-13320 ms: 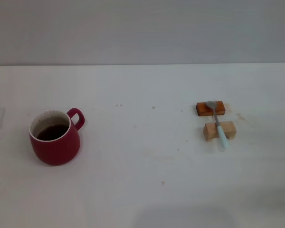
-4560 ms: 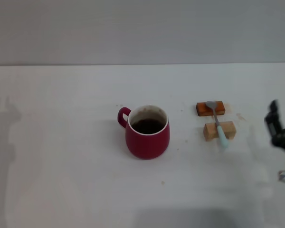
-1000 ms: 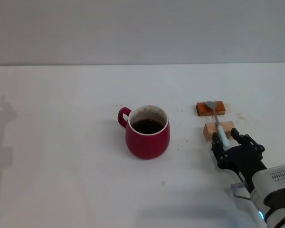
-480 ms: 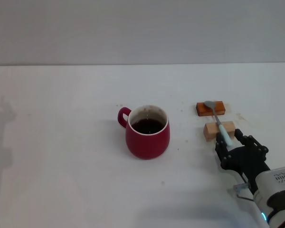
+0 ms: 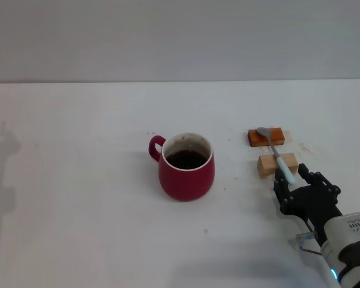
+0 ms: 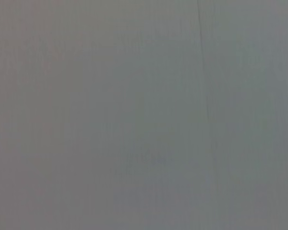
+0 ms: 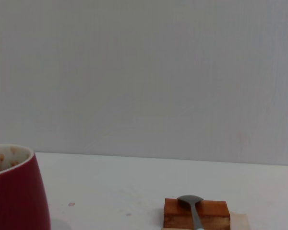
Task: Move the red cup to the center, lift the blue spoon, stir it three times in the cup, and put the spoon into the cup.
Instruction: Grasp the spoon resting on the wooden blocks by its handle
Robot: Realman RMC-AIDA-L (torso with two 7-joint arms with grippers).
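One blue spoon [image 5: 276,156] lies across orange block [image 5: 266,137] and tan block [image 5: 276,164], right of the red cup [image 5: 186,167]; right gripper [image 5: 292,180] is at its handle tip. Only head view shows that handle end and dark liquid [image 5: 186,159] inside cup; right wrist view shows spoon bowl on orange block.

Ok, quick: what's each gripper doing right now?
Left gripper: not in view.
Right gripper: at the handle end of the blue spoon, which lies across the two wooden blocks; cannot tell whether the jaws have closed.

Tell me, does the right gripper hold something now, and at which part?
It cannot be told. The right gripper is at the handle end of the blue spoon, which lies across two wooden blocks.
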